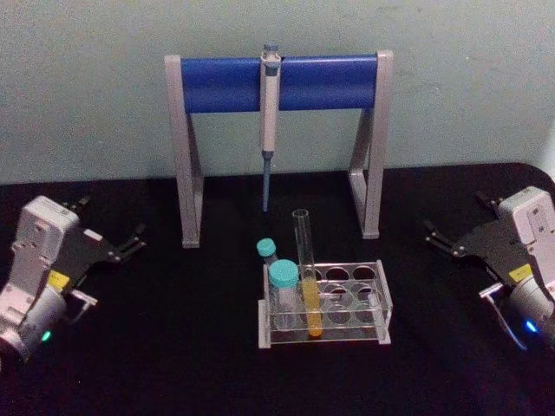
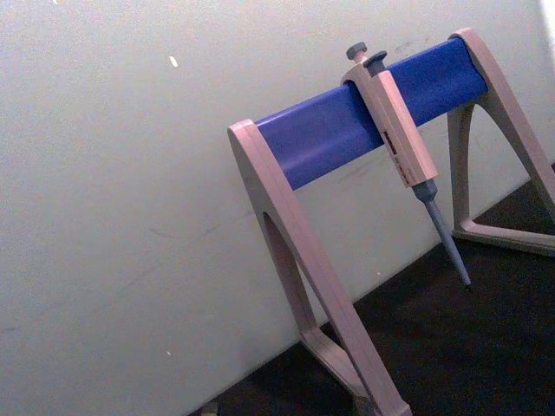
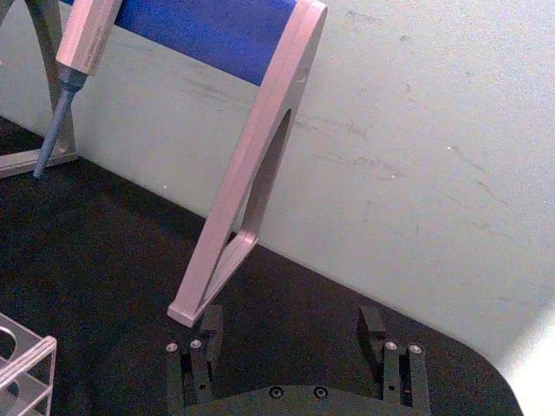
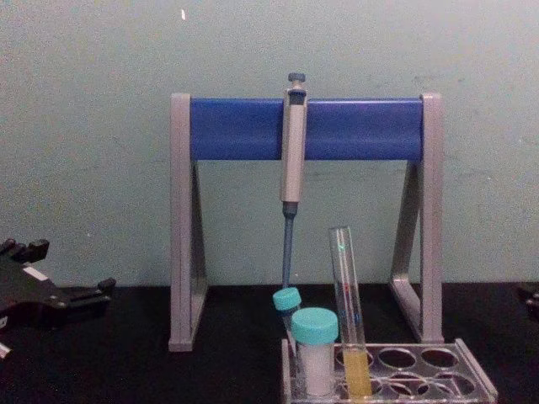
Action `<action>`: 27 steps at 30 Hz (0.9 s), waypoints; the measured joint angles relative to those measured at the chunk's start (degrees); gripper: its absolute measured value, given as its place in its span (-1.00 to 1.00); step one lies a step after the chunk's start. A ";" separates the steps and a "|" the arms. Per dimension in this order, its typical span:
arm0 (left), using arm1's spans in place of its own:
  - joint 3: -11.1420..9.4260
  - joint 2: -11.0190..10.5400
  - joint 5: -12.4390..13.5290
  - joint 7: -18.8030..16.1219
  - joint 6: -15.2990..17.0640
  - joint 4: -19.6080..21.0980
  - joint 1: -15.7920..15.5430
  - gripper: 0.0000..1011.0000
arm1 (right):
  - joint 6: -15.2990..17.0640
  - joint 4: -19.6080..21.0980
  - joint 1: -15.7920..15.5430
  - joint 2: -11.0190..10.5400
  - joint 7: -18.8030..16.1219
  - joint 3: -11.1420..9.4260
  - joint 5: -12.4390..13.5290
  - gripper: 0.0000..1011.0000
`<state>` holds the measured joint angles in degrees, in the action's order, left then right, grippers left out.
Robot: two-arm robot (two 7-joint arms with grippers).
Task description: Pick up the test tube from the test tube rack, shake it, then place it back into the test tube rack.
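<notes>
The test tube stands upright in a front hole of the test tube rack, left of the rack's middle, with yellow-orange liquid at its bottom. From the chest the test tube rises well above the test tube rack. My left gripper rests open far to the left of the rack and holds nothing; it also shows at the chest view's left edge. My right gripper sits open at the far right, apart from the rack, its two fingers wide apart in the right wrist view.
A short wide teal-capped white tube and a slim teal-capped tube stand in the rack just left of the test tube. Behind stands a grey-legged stand with a blue bar, and a pipette hangs from it. The table is black.
</notes>
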<state>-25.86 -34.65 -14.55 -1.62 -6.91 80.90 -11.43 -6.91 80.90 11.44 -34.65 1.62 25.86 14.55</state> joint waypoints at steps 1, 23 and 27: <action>0.00 0.00 0.00 0.00 0.00 0.00 0.00 0.98 | 0.00 0.00 0.00 0.00 0.00 0.00 0.00 0.98; 0.00 0.00 0.00 0.00 0.00 0.00 0.00 0.98 | 0.00 0.00 0.00 0.00 0.00 0.00 0.00 0.98; 0.00 0.00 0.00 0.00 0.00 0.00 0.00 0.98 | 0.00 0.00 0.00 0.00 0.00 0.00 0.00 0.98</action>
<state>-25.86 -34.65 -14.55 -1.62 -6.91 80.90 -11.43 -6.90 80.90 11.43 -34.65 1.62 25.86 14.55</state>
